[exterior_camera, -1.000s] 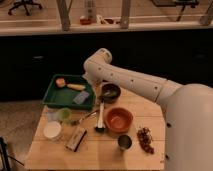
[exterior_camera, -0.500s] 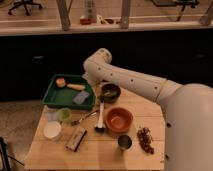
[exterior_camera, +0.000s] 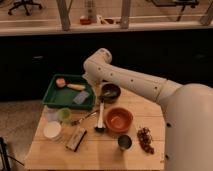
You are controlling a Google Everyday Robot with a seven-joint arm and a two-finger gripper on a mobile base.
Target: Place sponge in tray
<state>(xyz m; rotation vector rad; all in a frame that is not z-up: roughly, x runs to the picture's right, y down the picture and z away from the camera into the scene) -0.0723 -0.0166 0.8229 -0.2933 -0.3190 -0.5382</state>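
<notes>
The sponge (exterior_camera: 81, 97) lies flat inside the tray (exterior_camera: 52, 98), near its front right corner, and nothing is gripping it. In the same tray, farther back, are a yellow piece (exterior_camera: 76, 87) and, in the back left, an orange lump (exterior_camera: 60, 82). The tray sits on the back left part of the desk (exterior_camera: 100, 156).

The pincer (exterior_camera: 98, 88) hangs just beside the tray's right rim, between the tray and a dark bowl (exterior_camera: 110, 92), at the end of the white arm (exterior_camera: 135, 82) that bends down from its elbow. Whether the pincer is wide or narrow I cannot tell.

In front of the dark bowl stands an orange bowl (exterior_camera: 119, 119), with a brush (exterior_camera: 100, 120) lying just left of it. A green cup (exterior_camera: 63, 114) stands before the tray.
</notes>
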